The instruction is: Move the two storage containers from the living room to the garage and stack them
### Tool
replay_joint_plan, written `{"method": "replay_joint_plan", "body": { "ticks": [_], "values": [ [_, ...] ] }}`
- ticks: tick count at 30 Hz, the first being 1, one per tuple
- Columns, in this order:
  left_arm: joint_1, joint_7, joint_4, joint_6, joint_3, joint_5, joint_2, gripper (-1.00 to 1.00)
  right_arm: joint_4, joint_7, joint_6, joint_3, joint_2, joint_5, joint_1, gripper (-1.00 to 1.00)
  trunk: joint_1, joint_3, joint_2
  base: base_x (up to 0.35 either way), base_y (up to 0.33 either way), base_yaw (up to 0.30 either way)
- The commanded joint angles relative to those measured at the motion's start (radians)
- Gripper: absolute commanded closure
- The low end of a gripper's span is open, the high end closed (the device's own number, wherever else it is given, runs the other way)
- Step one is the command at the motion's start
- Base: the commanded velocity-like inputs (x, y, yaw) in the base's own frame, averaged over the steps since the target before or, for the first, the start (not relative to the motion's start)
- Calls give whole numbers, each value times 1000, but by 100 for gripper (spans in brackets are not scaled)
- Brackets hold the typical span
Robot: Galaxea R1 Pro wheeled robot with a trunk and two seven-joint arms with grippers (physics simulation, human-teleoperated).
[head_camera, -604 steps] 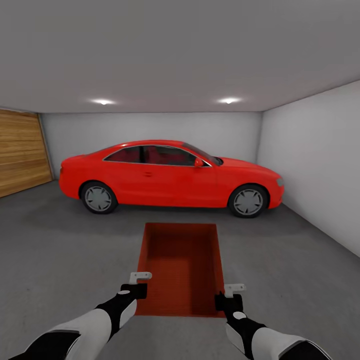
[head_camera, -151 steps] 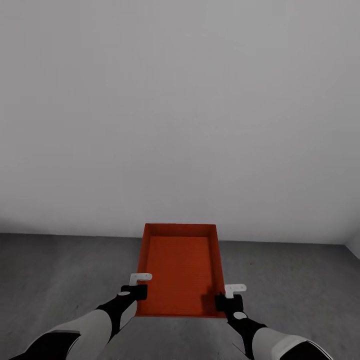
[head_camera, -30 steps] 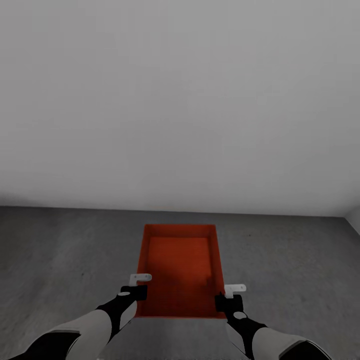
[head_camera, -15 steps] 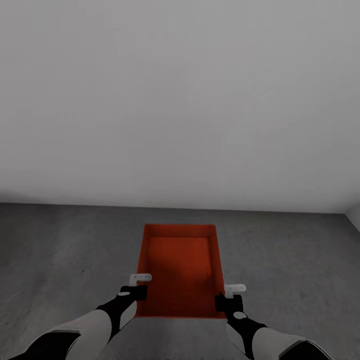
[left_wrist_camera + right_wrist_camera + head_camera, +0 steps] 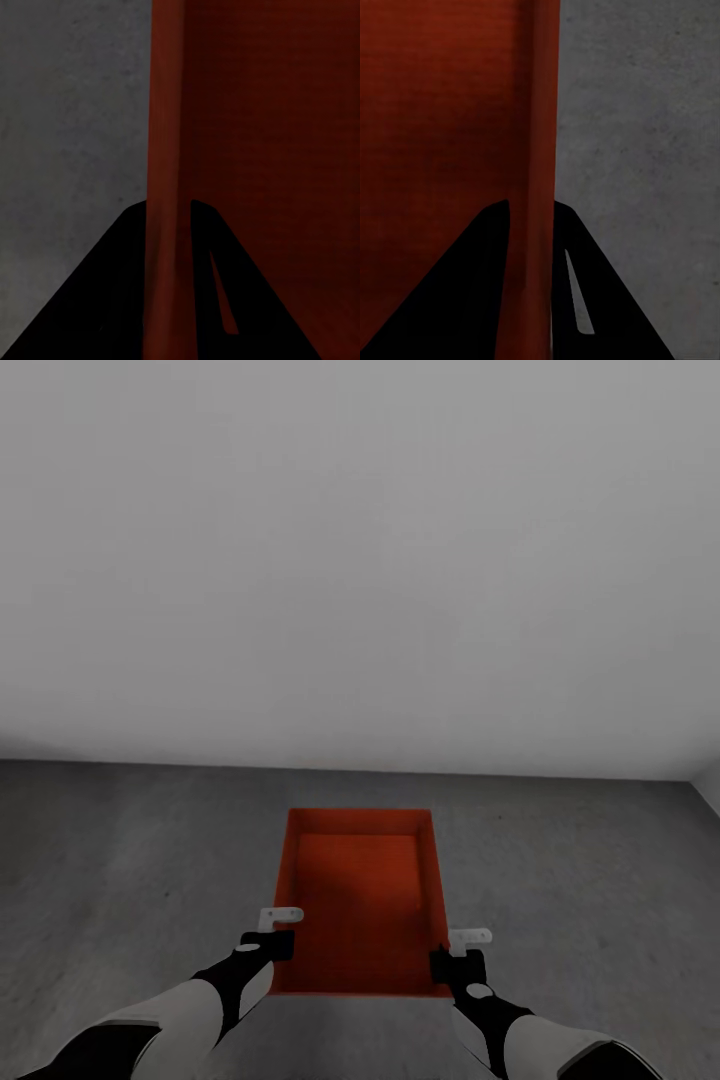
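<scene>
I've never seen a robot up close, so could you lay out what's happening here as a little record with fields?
Place: room with a plain white wall and dark grey floor
Carried: one orange-red open container
Left gripper: clamped on the container's left wall
Right gripper: clamped on its right wall
Container's inside: empty
Second container: none to report

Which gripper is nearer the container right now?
Neither: the left gripper clamps the container's left wall, the right gripper its right wall, both near its near end.
</scene>
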Motion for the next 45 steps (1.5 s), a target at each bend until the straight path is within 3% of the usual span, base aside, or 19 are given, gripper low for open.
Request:
{"method": "replay_joint_plan", "body": {
  "ticks": [1,24,45],
  "values": [
    [0,15,3,-4,44,0,45,100,-2,1,-35,-46,1,13,-1,100,0,-2,-1,0,0,0],
    [0,15,3,-4,44,0,45,100,-2,-8,-36,-46,2,12,-1,100,0,-3,-1,0,0,0],
    [0,15,2,-6,44,0,45,100,-2,-7,-34,-46,2,13,-1,100,0,-34,-1,0,0,0]
  ]
}}
